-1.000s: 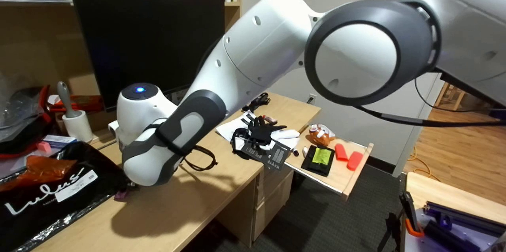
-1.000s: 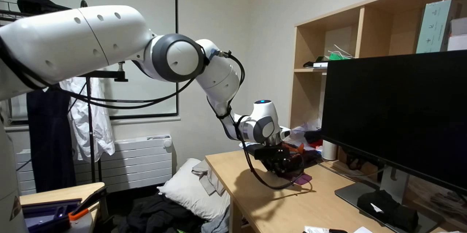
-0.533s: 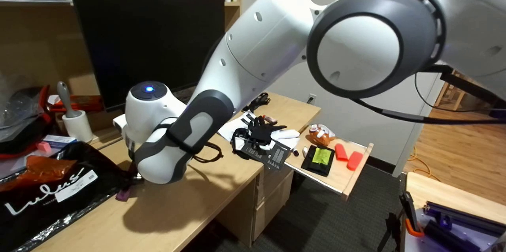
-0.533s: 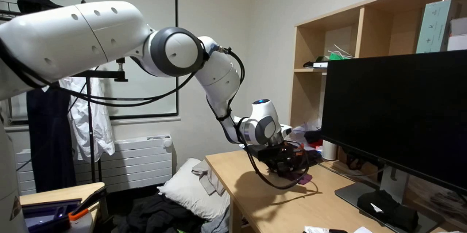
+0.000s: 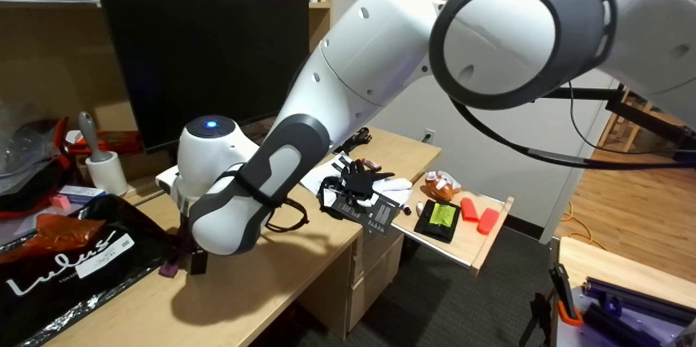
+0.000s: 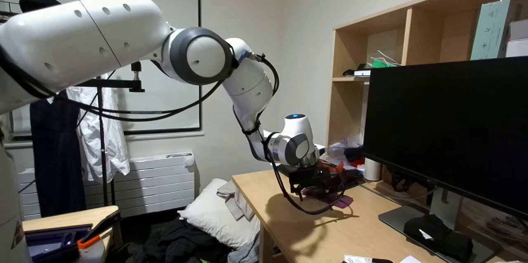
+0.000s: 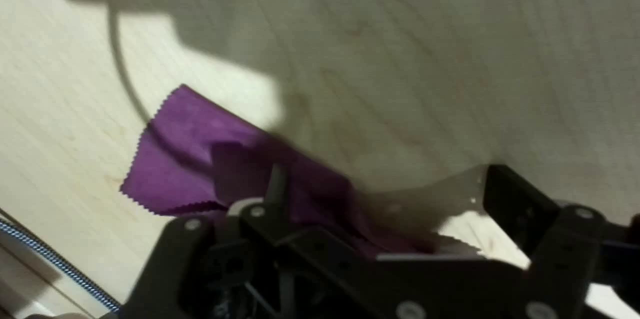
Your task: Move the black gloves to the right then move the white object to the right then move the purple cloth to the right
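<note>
Wooden shelving point(image 6: 350, 106) and a dark monitor point(image 5: 206, 69) stand along the rear edge of the desk point(image 5: 152, 314). Toward the desk's left end, as an exterior view has it, lies the black bag point(image 5: 65, 292) with white lettering. Just beside it, on the side of the front edge, the purple cloth point(image 7: 212, 134) is spread limp on the desk top. Over it hangs the gripper point(image 7: 386, 179); in the wrist view its fingers stand well apart and I see nothing gripped. The cloth runs beneath one finger, and whether that finger touches it I cannot tell.

If the fingers came together from here, they might pinch only a fold, or miss, because much of the cloth lies outside the gap. Going down too far could pin it against the desk; closing nearer the bag could catch and drag that too.

Farther right, by the front edge, the black gloves point(image 5: 359, 181) lie over white papers point(image 5: 318, 177), with a small whitish-pink piece point(image 5: 372, 164), probably the white object, beside them. A pulled-out drawer point(image 5: 493, 235) juts from that edge; cloth carried across too low could sweep things into it.
</note>
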`<move>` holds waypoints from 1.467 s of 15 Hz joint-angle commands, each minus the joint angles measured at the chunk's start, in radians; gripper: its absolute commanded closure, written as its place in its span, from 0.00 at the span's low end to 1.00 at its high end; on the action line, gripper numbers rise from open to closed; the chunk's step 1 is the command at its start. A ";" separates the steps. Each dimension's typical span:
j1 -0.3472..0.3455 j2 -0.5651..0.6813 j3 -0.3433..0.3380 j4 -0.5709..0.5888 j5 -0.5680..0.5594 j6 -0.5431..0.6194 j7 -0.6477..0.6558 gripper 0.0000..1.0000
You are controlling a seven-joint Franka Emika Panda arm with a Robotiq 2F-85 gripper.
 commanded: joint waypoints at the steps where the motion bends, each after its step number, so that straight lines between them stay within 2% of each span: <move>1: -0.062 0.008 0.089 0.012 -0.008 -0.106 -0.137 0.25; 2: -0.064 0.007 0.092 0.014 -0.003 -0.127 -0.157 0.25; 3: -0.066 0.007 0.096 0.019 0.002 -0.146 -0.175 0.29; 8: -0.074 -0.011 0.103 0.015 0.020 -0.209 -0.221 0.64; 9: -0.076 -0.016 0.103 0.011 0.022 -0.211 -0.226 0.69; 10: -0.071 -0.024 0.094 0.001 0.024 -0.189 -0.206 0.70; 11: -0.064 -0.040 0.082 -0.019 0.015 -0.159 -0.194 0.33; 12: -0.068 -0.055 0.086 -0.036 0.014 -0.143 -0.197 0.37; 13: -0.079 -0.072 0.106 -0.062 0.017 -0.123 -0.218 0.36; 17: -0.103 -0.120 0.183 -0.153 0.004 -0.030 -0.336 0.12; 19: -0.108 -0.123 0.216 -0.169 -0.004 -0.023 -0.422 0.02; 22: -0.078 -0.103 0.202 -0.133 0.001 -0.057 -0.474 0.00</move>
